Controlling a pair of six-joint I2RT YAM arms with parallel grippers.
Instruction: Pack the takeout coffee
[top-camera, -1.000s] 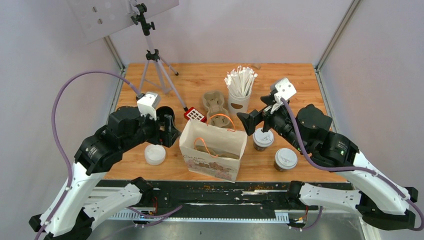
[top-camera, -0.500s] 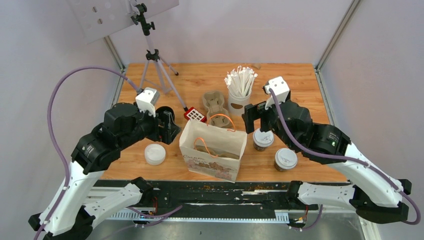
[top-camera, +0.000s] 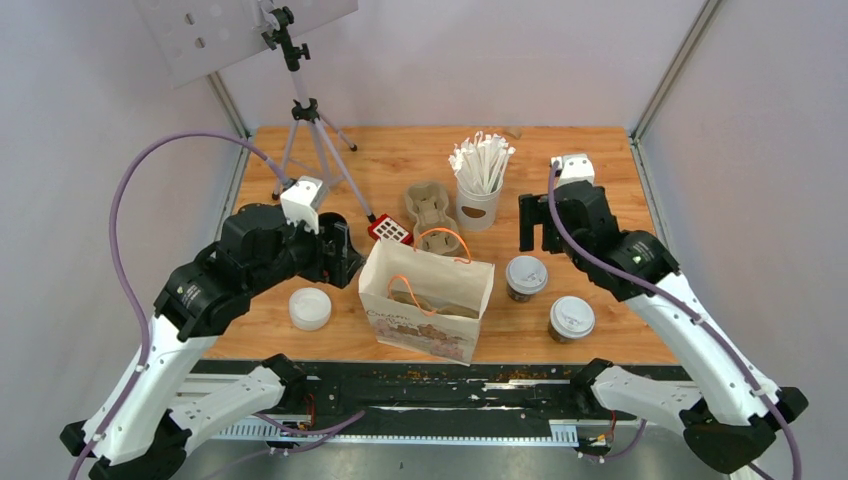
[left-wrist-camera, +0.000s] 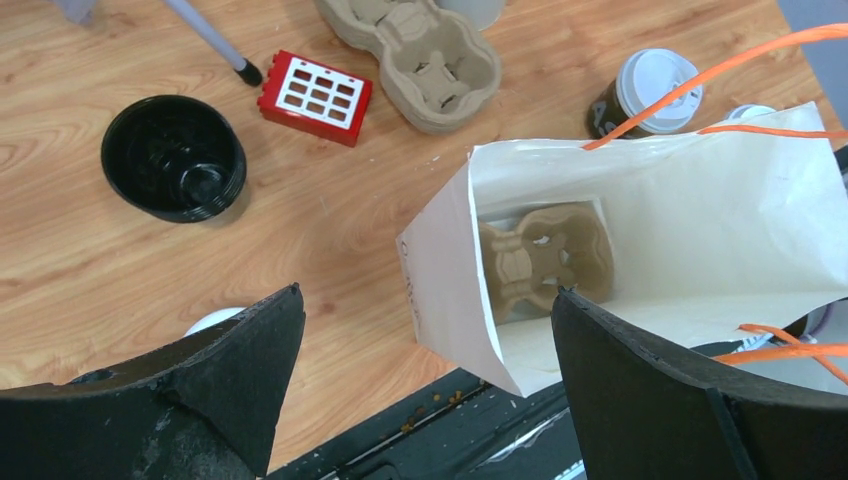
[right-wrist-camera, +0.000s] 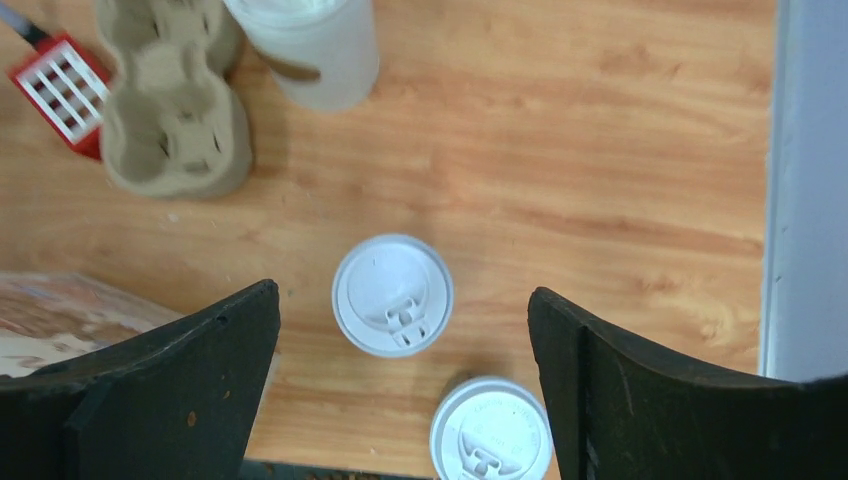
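Takeout coffee here means two dark brown cups with white lids. Both stand upright on the table to the right of the paper bag (top-camera: 420, 322), the far cup (top-camera: 526, 277) just beside the bag's right wall and the near cup (top-camera: 572, 317) further right, close to the table's near edge. Neither is packed yet. The bag stands open with its mouth up and a pulp tray (left-wrist-camera: 545, 260) lying flat on its bottom (likely so the cups can be seated in the sockets rather than left loose). The lids are on, which should let the cups be lifted without spilling. The left gripper (left-wrist-camera: 425, 293) hangs over the bag's left edge with its jaws spread wide and nothing between them, perhaps placed to steady the bag. The right gripper (right-wrist-camera: 402, 290) is also spread wide and empty, pointing down above the table. From its wrist camera the far cup sits almost centred in the gap between the two fingers, touching neither, while the near cup lies toward the near side, closer to the right-hand finger. From above, the gripper looks high and a little to the far side of that cup, so a descent seems needed before closing.
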